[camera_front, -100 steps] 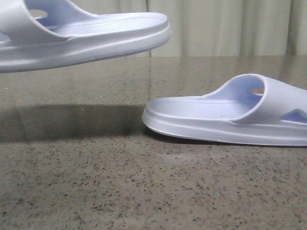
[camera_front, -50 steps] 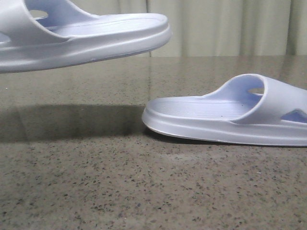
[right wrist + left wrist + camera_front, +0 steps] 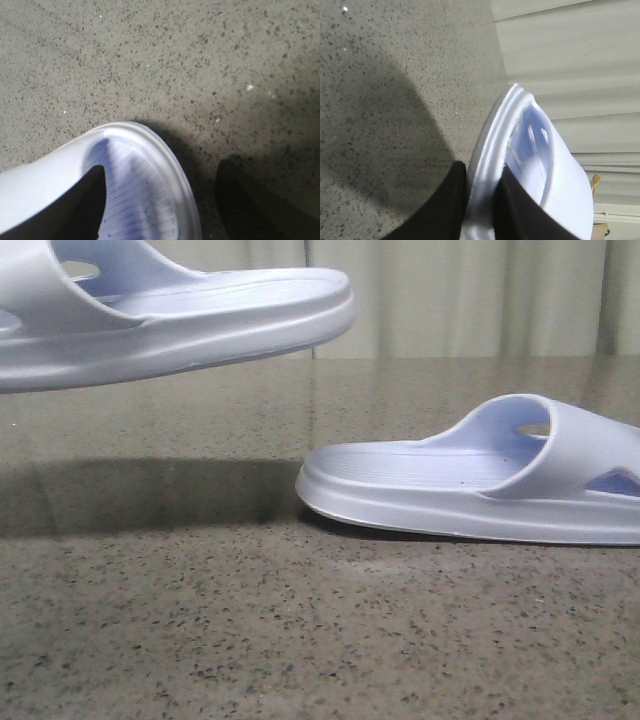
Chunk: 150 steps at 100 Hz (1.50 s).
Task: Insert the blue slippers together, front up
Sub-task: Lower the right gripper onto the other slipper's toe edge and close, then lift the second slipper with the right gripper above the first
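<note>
Pale slipper [image 3: 492, 165] clamped in left end effector [image 3: 480, 200]

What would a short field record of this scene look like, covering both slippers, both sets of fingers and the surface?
Raised slipper: off the table, sole edge clamped between the left fingers
Resting slipper: flat on the table, footbed up, strap toward the right of the front view
Right fingers: apart, one inside the resting slipper, one outside on the table side
Contact between slippers: none
Surface: speckled stone table
Backdrop: pale curtain
</note>
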Each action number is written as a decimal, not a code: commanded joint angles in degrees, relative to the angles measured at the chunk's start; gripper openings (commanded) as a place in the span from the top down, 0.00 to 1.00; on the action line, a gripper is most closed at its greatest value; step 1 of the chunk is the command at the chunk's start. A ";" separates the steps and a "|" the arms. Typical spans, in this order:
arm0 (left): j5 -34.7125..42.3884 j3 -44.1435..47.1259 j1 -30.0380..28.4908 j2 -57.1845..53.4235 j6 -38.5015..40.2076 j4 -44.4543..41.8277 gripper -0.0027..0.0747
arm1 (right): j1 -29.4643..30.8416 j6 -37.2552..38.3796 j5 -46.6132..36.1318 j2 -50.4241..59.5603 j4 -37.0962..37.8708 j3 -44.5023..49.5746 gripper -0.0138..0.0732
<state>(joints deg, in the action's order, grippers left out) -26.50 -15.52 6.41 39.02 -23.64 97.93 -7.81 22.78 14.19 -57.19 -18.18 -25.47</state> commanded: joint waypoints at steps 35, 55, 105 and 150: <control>-2.06 -1.58 0.46 -0.26 0.01 2.01 0.93 | 0.22 -0.12 -1.36 -2.05 -2.29 -1.46 0.62; -2.06 -1.58 0.46 -0.26 0.01 2.01 0.93 | 0.22 -0.12 -1.65 -2.17 -2.29 -1.46 0.80; -2.19 -1.58 0.46 -0.26 0.01 2.01 0.93 | 0.22 -0.12 -15.95 -0.95 -7.30 -1.56 0.96; -2.19 -1.58 0.46 -0.26 0.01 2.01 0.93 | 0.01 -0.12 -17.75 9.37 -9.44 -6.48 0.96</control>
<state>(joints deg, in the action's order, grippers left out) -26.81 -15.52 6.41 39.02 -23.64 97.92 -7.81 22.91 0.00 -50.71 -27.40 -28.98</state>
